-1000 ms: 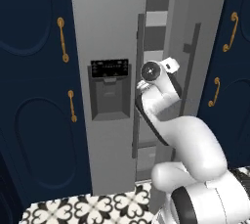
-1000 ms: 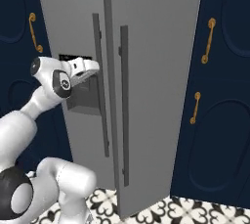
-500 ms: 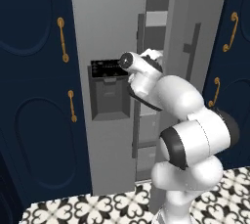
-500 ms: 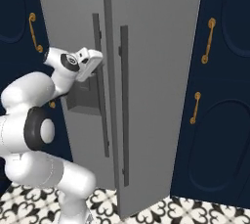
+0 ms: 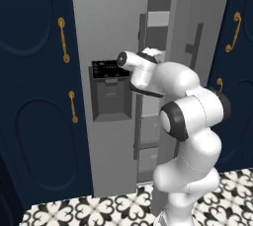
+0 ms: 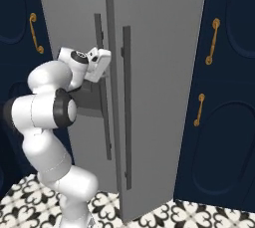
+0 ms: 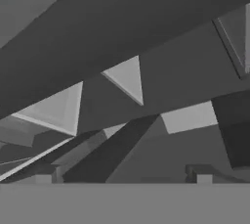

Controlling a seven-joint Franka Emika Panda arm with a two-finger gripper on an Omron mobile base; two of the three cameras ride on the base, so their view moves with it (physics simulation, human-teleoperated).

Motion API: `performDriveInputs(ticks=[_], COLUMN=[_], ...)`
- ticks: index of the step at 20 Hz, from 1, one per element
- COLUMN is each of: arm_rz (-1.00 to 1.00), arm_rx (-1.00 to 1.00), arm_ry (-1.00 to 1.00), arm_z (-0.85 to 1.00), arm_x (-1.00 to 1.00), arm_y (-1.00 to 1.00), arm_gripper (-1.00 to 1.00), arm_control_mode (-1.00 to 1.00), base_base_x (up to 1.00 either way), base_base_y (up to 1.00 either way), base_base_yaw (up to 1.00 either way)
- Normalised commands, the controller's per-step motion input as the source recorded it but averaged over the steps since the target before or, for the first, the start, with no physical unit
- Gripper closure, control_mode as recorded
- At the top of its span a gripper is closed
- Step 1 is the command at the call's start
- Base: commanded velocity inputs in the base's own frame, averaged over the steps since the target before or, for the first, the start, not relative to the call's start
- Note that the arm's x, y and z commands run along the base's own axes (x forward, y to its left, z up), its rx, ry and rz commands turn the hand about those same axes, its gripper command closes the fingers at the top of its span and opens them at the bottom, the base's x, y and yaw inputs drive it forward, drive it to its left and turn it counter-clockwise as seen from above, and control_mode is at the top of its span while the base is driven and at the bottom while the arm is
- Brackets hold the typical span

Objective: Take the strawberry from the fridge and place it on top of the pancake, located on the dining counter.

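Grey steel fronted the fridge [image 6: 164, 72], and the arm's hand [image 6: 98, 62] sat close against the left door's handle [image 6: 102, 87]. Whether the fingers were spread or closed, I could not tell. The strawberry presumably lay inside, unseen. A poor grip might slip off the handle, or the elbow might strike the door. The dispenser [image 5: 109, 92] showed no legible writing.

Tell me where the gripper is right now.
The gripper is up against the fridge in the right base view, at the left door's long vertical handle, just above the dispenser.
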Motion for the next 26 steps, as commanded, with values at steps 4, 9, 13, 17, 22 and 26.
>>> performDriveInputs(ticks=[4,9,13,17,22,26], arm_rz=[-0.12,-0.16,-0.19,-0.14,-0.14,-0.17], arm_rx=[-0.04,0.00,-0.01,0.00,0.00,0.00], arm_ry=[-0.07,-0.12,-0.14,-0.15,-0.11,-0.04], arm_z=[-0.16,-0.01,0.00,0.00,0.03,0.05], arm_x=[-0.02,-0.27,-0.31,-0.14,-0.18,-0.35], arm_y=[-0.62,-0.70,-0.65,-0.87,-0.98,-1.00], arm_gripper=[-1.00,-1.00,-1.00,-1.00,-1.00,-1.00], arm_control_mode=[-1.00,-1.00,-1.00,-1.00,-1.00,-1.00], base_base_x=[0.00,0.00,0.00,0.00,0.00,0.00], base_base_y=[0.00,0.00,0.00,0.00,0.00,0.00], base_base_yaw=[0.00,0.00,0.00,0.00,0.00,0.00])
